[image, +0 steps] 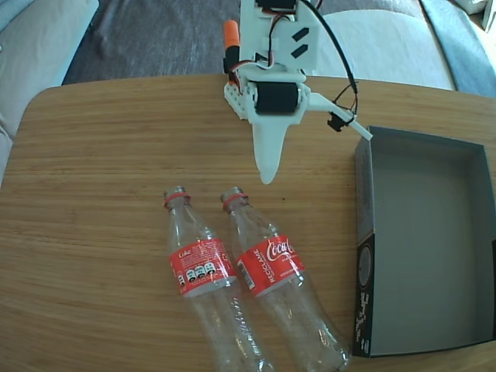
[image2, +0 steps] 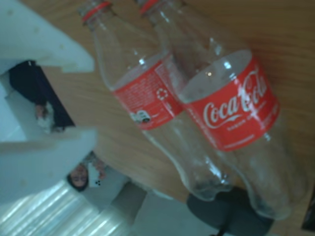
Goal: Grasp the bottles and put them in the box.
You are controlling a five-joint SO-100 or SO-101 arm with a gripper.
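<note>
Gripper (image: 269,174) top centre of fixed view, above table (image: 93,194), holding nothing; jaws parted in wrist view, white fingers (image2: 54,49) at left edge. Two bottles lying side by side, lower centre: left bottle (image: 203,267) touching right bottle (image: 271,267). Box (image: 422,248) at right edge, empty. Risks, judged: no gap for a finger; round, capless, likely to roll or nudge neighbour; barely fits box length.

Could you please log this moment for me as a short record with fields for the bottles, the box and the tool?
bottles: two, lying side by side on the table, left bottle and right bottle, necks toward the arm
caps: none
box: open box, empty, right of the bottles in the fixed view
tool: tool above the table near the bottle necks, holding nothing
progress: no bottle boxed yet
</note>
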